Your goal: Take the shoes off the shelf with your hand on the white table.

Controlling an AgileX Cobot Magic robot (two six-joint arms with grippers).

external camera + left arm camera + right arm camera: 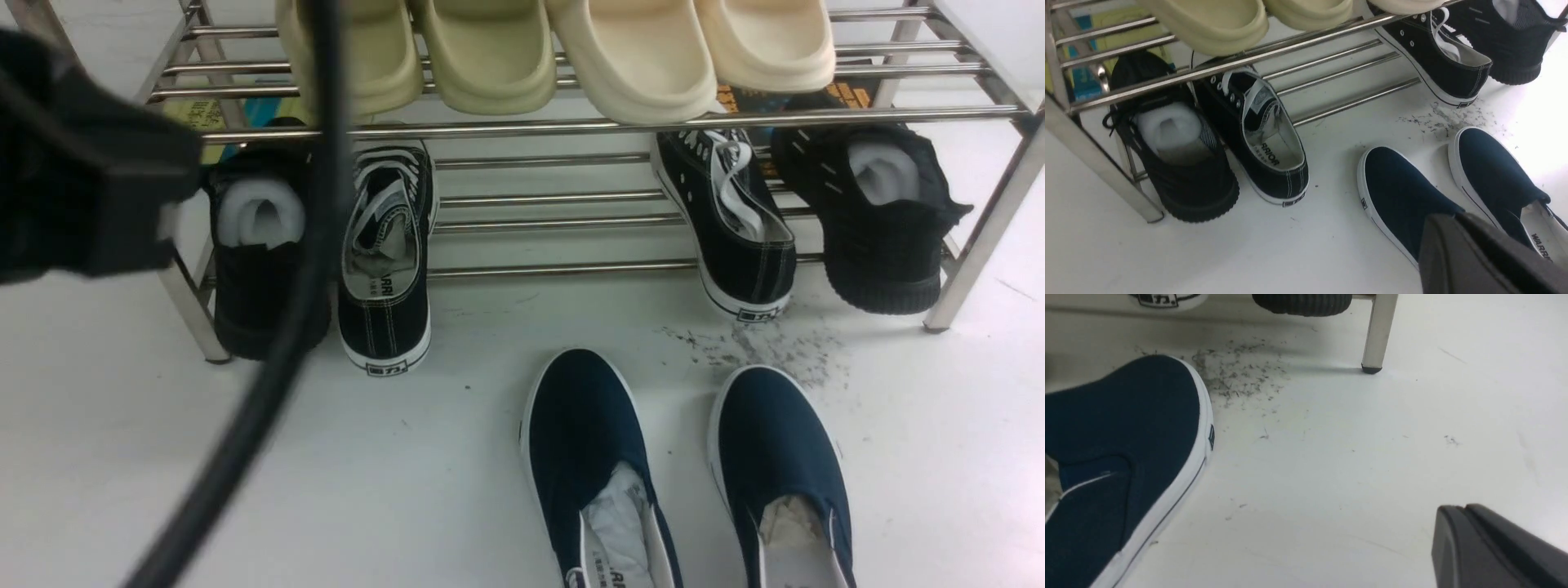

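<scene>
Navy canvas marks the task's thing. In the front view the pair of navy blue slip-on canvas shoes lies side by side on the smooth white surface, toes toward the two-tier shelf of shiny steel tubes and apart from it, near a patch of dark grey scuff marks. Black lace-up sneakers and cream foam slippers sit on the shelf, and a thick black cable crosses the left of the picture. In the left wrist view the left gripper shows in front of the heel half of one navy shoe, its fingers pressed together on nothing; whether it touches the canvas I cannot tell. In the right wrist view the right gripper is likewise closed and empty over bare surface, beside the other navy shoe and apart from it. The shoes look light, with a soft upper that would fold under a pinch, though the paper stuffing props it. The firmer white rubber sole rim or the heel collar seems the surest place to take hold.
</scene>
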